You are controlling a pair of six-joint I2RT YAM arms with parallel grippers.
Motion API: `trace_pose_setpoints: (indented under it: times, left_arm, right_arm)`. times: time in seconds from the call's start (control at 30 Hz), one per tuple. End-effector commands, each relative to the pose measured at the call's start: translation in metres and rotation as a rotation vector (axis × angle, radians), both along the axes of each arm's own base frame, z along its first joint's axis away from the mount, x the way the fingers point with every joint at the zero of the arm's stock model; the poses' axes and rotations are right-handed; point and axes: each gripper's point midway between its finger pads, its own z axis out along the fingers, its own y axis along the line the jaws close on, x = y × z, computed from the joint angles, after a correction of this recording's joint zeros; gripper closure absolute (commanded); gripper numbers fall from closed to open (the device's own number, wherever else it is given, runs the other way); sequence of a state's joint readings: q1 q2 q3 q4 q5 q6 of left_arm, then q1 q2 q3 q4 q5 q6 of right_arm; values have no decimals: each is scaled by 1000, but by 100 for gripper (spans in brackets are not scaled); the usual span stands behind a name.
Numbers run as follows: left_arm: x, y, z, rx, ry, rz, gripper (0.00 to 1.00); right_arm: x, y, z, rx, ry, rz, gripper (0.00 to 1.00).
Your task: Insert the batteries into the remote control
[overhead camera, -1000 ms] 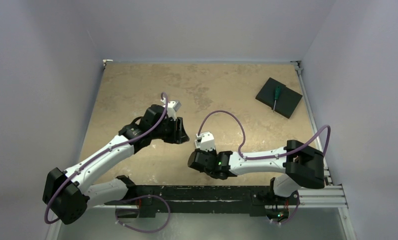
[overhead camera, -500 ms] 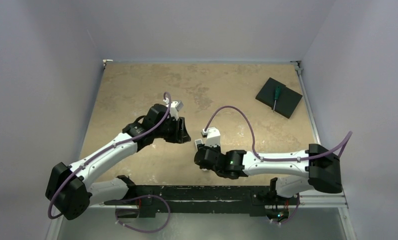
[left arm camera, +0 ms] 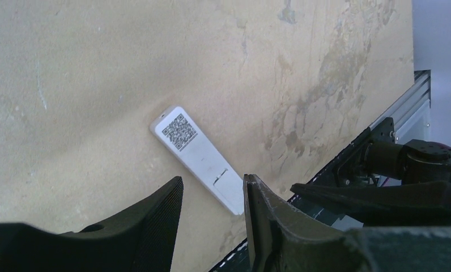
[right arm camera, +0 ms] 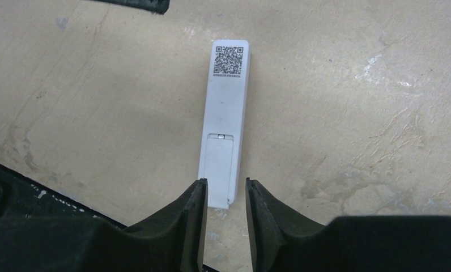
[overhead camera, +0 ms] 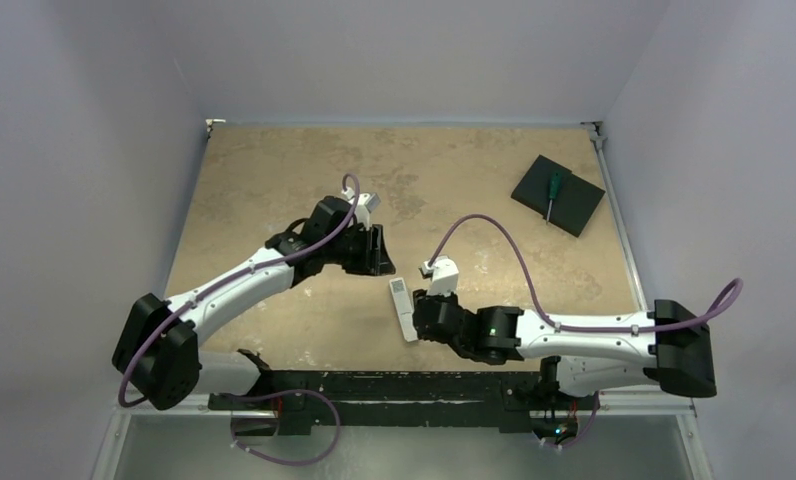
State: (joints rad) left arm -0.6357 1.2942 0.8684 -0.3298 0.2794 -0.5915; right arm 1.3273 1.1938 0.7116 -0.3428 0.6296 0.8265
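Remote control [right arm camera: 226, 113] now lies uncovered, back up, since the right gripper [right arm camera: 226, 186] has drawn back; its jaws, slightly spread, hover well above the remote

Robotics lab cell: plain grey walls [overhead camera: 424, 60] enclosing a tan table [overhead camera: 274, 180]

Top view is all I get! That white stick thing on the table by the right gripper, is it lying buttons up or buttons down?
Observer: Buttons down. The right wrist view shows the slim white plastic remote control with its plain back facing up.
Operator: Is the battery door open?
Observer: It looks closed. The little white battery cover sits flat at the end nearest the right gripper.
Operator: What's at the other end?
Observer: A black square code sticker, too small to read.
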Motion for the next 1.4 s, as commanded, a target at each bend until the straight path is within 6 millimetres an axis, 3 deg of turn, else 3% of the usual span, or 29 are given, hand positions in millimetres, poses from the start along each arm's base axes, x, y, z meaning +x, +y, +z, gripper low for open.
trace_pose_setpoints:
  times: [0.0, 0.5, 0.73, 0.9, 1.1, 1.37]
  left_arm:
    - [17, -27, 27, -85, -49, -36, 57]
    - [32, -92, 24, -85, -48, -147, 58]
    - [47, -112, 6, -65, -25, -157, 59]
    - [51, -126, -10, -47, -8, -172, 69]
    - [57, -125, -37, 12, 21, -146, 100]
    - [53, -104, -65, 98, 39, -93, 100]
  right_arm:
    - [-1, 1, 6, 51, -15, 28, 65]
    - [-12, -14, 14, 125, -20, 83, 79]
    - [-15, -22, 17, 156, -23, 84, 87]
    - [-16, -26, 19, 165, -29, 86, 100]
    - [-17, -34, 22, 171, -37, 79, 100]
    - [-18, -42, 19, 191, -32, 60, 100]
